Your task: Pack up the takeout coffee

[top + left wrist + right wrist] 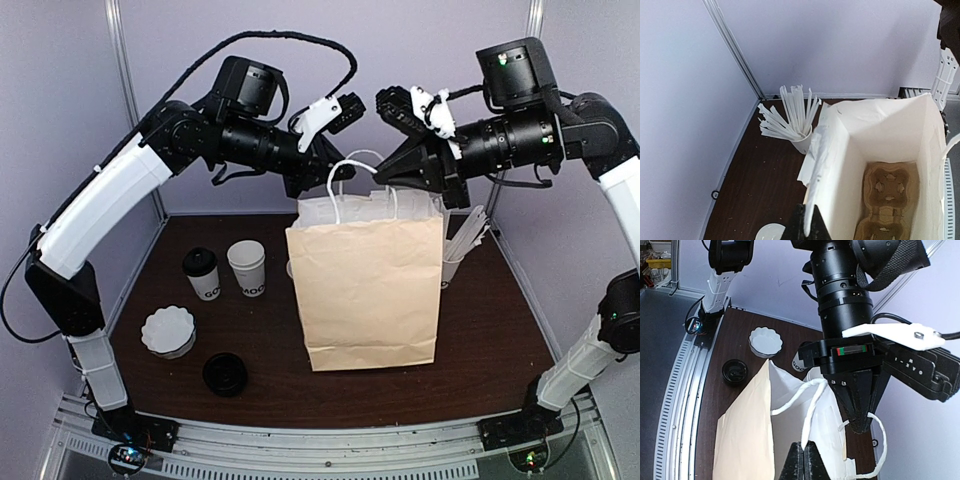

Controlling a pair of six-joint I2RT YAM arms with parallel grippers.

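The white paper cup with black lettering and a black plastic lid [201, 272] is stood upright near the left edge of the desk [500, 330], down and left of the left claw [807, 227], so the left arm is judged nearer. That claw and the right claw [802, 460] are pinched shut on opposite handles of the tan paper bag [365, 290], whose mouth is held open.
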